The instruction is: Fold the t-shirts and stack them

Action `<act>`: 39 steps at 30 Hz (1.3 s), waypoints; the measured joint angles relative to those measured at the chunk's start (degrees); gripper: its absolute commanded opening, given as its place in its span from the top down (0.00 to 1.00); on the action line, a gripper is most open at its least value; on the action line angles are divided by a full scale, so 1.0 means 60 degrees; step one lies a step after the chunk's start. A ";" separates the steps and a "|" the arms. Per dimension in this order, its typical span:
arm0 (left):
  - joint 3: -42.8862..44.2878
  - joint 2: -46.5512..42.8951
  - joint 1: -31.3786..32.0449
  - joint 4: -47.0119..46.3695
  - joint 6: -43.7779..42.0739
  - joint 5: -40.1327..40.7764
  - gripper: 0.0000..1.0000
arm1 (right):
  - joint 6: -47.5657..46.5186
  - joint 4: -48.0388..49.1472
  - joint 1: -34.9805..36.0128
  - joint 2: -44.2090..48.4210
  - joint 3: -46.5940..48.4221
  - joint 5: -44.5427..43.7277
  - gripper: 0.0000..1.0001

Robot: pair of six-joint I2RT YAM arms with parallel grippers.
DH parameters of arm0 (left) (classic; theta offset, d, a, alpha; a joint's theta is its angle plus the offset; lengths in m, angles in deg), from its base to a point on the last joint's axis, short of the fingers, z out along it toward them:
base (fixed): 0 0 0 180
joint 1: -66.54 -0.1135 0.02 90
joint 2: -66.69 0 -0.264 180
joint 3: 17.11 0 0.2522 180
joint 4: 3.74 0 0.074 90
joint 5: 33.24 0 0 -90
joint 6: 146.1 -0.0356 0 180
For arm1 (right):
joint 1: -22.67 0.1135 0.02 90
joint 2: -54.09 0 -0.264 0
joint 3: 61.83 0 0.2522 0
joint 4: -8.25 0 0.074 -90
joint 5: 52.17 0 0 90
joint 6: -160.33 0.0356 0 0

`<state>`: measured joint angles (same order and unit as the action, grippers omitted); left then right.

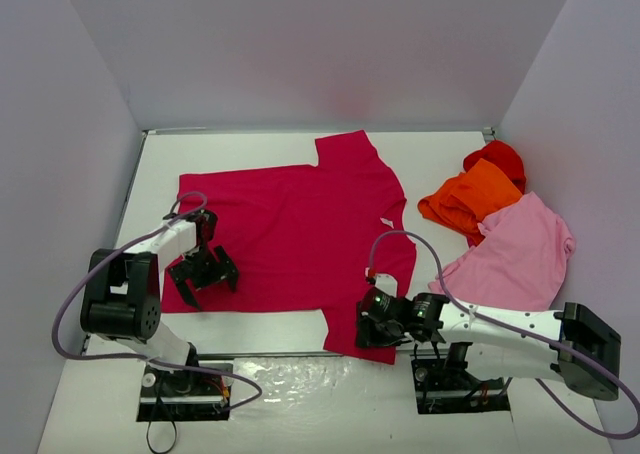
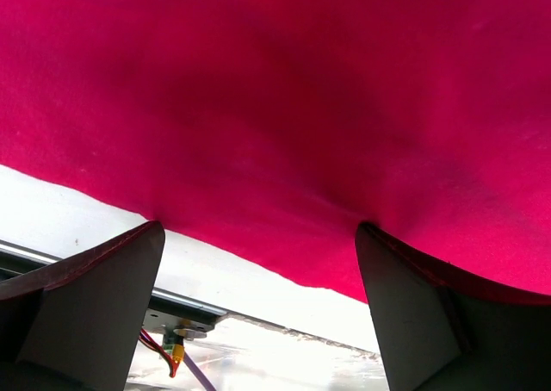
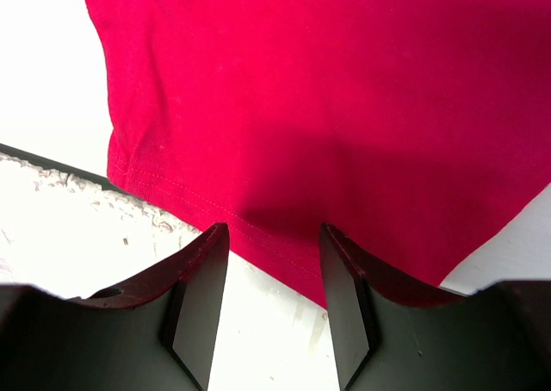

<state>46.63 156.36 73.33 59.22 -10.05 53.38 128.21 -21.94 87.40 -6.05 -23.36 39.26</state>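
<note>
table (image 1: 235, 154): white, walled on three sides; both arms are bolted at the near edge
crimson shirt (image 1: 300, 234): task item, spread flat mid-table and lying sideways; one sleeve points to the far edge, the other to the near edge, bottom hem on the left; fills most of the left wrist view (image 2: 284, 98) and the right wrist view (image 3: 344, 89)
pink shirt (image 1: 520, 249): task item, loose heap at the right side of the table, a narrow gap away from the crimson shirt; its far edge touches the orange shirt
orange shirt (image 1: 468, 202): task item, bunched up at the far right, partly on top of the pink shirt and just in front of the bright red shirt
bright red shirt (image 1: 497, 157): task item, small crumpled lump, the farthest of the right-side pile, touching the orange shirt
right arm (image 1: 510, 324): lies low along the near edge and reaches left toward the near sleeve
left arm (image 1: 130, 294): bent at the near left, forearm reaching toward the shirt's left side
left gripper (image 1: 203, 274) (image 2: 260, 232): at the near-left corner of the crimson shirt; jaws spread wide, tips right at the cloth edge, nothing clamped
right gripper (image 1: 375, 324) (image 3: 274, 229): at the near sleeve; jaws apart with a clear gap, stitched edge of the sleeve just at the tips, not pinched
white tag (image 1: 385, 221): tiny, on the crimson shirt's right side
</note>
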 measured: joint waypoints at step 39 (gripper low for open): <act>0.0354 0.0706 0.1585 0.0550 0.0672 0.1631 1.00 | -0.0044 -0.1968 -0.0295 0.1628 0.0619 -0.0387 0.58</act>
<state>48.75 160.59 82.84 62.52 -6.02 63.17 127.95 -33.74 85.63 3.72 -19.64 36.94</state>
